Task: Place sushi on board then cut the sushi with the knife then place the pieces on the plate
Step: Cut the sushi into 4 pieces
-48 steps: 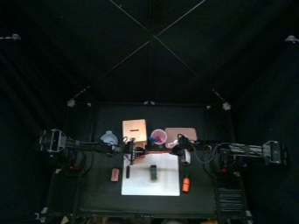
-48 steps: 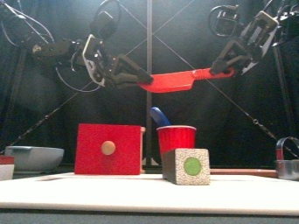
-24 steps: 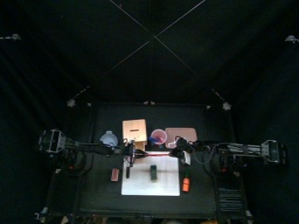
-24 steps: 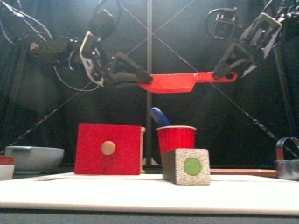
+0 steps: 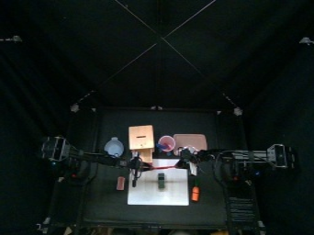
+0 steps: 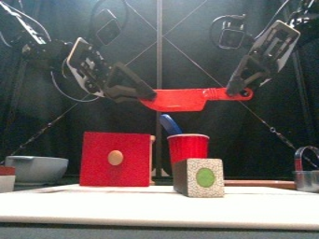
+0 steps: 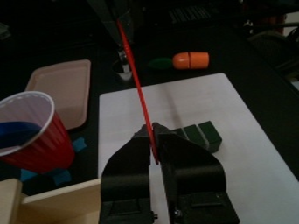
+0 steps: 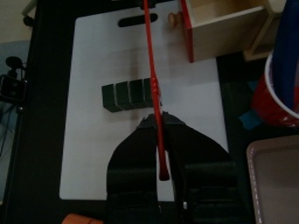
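A small black table (image 5: pixel 101 206) stands in a dim booth, black curtains (image 5: pixel 73 64) behind and beside it.

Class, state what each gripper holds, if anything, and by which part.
Both hold the red toy knife in the air. The left gripper pinches its blade end, and the right gripper its handle end.

The sushi (image 6: pixel 199 177) sits on the board (image 6: pixel 137 209), box (image 6: pixel 116 159) and cup (image 6: pixel 189 147) behind it, knife (image 6: pixel 187 97) above.
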Available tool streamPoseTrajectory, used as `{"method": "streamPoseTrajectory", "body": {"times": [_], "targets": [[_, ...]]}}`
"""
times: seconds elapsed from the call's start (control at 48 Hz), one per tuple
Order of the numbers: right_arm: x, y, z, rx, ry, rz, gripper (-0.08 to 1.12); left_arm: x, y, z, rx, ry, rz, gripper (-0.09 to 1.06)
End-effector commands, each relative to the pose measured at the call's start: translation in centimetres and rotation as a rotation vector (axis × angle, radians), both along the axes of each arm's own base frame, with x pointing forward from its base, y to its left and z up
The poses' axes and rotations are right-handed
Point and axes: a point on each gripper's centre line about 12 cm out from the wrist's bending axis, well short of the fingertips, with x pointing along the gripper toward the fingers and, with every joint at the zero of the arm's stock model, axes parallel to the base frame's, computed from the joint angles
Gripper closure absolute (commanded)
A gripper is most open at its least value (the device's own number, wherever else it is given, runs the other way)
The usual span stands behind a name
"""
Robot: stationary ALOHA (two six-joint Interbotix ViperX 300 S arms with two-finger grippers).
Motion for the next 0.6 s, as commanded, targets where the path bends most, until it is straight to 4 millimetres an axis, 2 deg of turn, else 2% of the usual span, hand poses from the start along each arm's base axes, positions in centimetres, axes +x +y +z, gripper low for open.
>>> {"method": "streamPoseTrajectory", "body": {"times": [0.021, 0.271, 0.604], "targets": [[-0.2, 0.4, -0.5, -0.005, 0.015, 0.017, 0.72, -0.1, -1.0, -1.3, 0.019, 0.061, -0.034, 0.59], [-0.6, 1.3, -2.3, 0.0, 0.069, 0.045, 0.72, 1.1, -1.2, -3.2, 0.021, 0.119, -0.032, 0.59], [0.1, 2.2, -4.2, -0.011, 0.115, 0.072, 0.72, 0.7, -0.8, -3.7, -0.054, 0.132, 0.047, 0.59]]}}
